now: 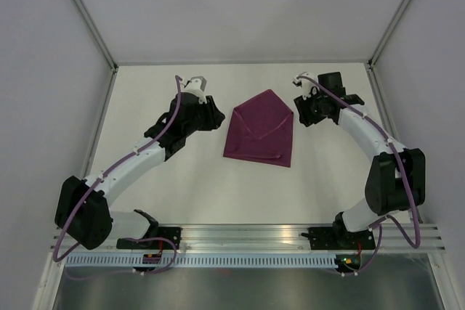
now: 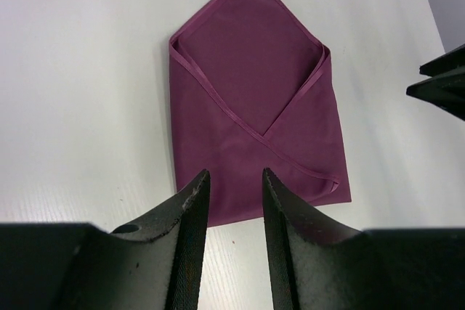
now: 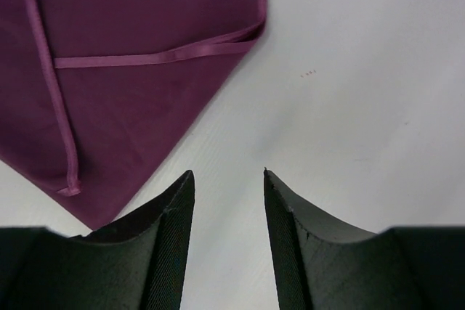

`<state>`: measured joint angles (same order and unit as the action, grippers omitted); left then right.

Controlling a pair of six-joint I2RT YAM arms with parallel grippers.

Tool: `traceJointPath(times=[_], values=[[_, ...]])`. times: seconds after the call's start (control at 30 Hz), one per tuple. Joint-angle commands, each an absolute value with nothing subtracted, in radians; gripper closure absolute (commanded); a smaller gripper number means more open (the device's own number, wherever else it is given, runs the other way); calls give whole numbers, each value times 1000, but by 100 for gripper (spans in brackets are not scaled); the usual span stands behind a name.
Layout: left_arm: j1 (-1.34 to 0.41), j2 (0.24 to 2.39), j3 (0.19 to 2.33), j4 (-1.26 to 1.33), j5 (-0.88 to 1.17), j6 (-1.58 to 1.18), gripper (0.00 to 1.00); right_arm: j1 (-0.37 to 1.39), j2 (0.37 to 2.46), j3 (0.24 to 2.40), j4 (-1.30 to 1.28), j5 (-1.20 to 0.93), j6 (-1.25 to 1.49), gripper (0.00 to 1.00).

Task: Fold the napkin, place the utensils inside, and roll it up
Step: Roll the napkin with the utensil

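Note:
The purple napkin (image 1: 259,132) lies flat in the middle of the table, folded like an envelope, with its point toward the back and hemmed flaps crossing over it (image 2: 254,107). My left gripper (image 1: 216,117) hovers just left of it, open, with nothing between its fingers; in its wrist view the gripper (image 2: 236,172) hangs over the napkin's near edge. My right gripper (image 1: 299,110) sits just right of the napkin, open and empty (image 3: 228,172), above bare table beside the cloth's corner (image 3: 131,70). The utensils do not show in any view.
The white table (image 1: 182,186) is walled in by grey panels with metal posts at the back corners. A slotted aluminium rail (image 1: 247,241) carrying the arm bases runs along the near edge. The right gripper's dark fingers (image 2: 443,81) show at the right edge of the left wrist view.

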<state>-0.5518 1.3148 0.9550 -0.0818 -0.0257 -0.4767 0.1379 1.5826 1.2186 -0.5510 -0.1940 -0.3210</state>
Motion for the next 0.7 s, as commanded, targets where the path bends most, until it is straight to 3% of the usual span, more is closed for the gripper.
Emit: traceJointPath(times=[0.0,0.4,0.67], values=[[-554,1283,971,-106,-35,-443,59,213,1526,1169,-517,-226,-382,50],[-552,1117,907,-179,-120,-448,55,544,1502,983,-382,-138,-483,48],[-532,1091,911,-193,-181,-434,53,623,1546,937,-307,-103,-557,47]])
